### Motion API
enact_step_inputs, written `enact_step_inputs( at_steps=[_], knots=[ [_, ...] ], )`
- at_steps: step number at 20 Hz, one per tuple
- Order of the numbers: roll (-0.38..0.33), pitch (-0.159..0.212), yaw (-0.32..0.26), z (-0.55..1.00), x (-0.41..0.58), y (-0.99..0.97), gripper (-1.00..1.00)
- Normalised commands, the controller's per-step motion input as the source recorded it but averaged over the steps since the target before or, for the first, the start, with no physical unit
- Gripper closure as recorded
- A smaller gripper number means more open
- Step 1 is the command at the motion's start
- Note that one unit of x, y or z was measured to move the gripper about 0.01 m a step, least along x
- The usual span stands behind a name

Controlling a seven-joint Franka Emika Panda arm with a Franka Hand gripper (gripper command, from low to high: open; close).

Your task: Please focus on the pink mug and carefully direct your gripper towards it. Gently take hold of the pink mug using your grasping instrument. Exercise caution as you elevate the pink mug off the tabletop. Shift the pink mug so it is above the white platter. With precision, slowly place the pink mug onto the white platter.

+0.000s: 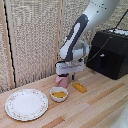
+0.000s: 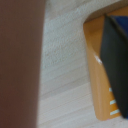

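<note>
In the exterior view the pink mug (image 1: 62,80) stands on the wooden table behind the small bowl. My gripper (image 1: 67,74) hangs right over it, its fingers down at the mug's upper part. The white platter (image 1: 26,104) lies near the back edge at the exterior view's left, about a plate's width from the mug. In the wrist view the pink mug (image 2: 20,60) is a big blurred mass very close to the camera. One dark blue fingertip (image 2: 116,50) shows on the opposite side, with bare table between it and the mug. The other finger is hidden.
A small white bowl with yellow contents (image 1: 59,93) sits just in front of the mug, between it and the platter. An orange block (image 1: 79,87) lies beside the mug, under the visible finger in the wrist view (image 2: 95,75). A black box (image 1: 110,52) stands at the back right.
</note>
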Motion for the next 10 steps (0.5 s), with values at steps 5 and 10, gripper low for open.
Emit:
enact_step_inputs(
  at_steps=[5,10],
  knots=[
    [0.019,-0.015,0.001,0.00,0.000,0.02,1.00],
    [0.107,0.011,-0.014,0.20,0.006,0.01,1.00]
  ],
)
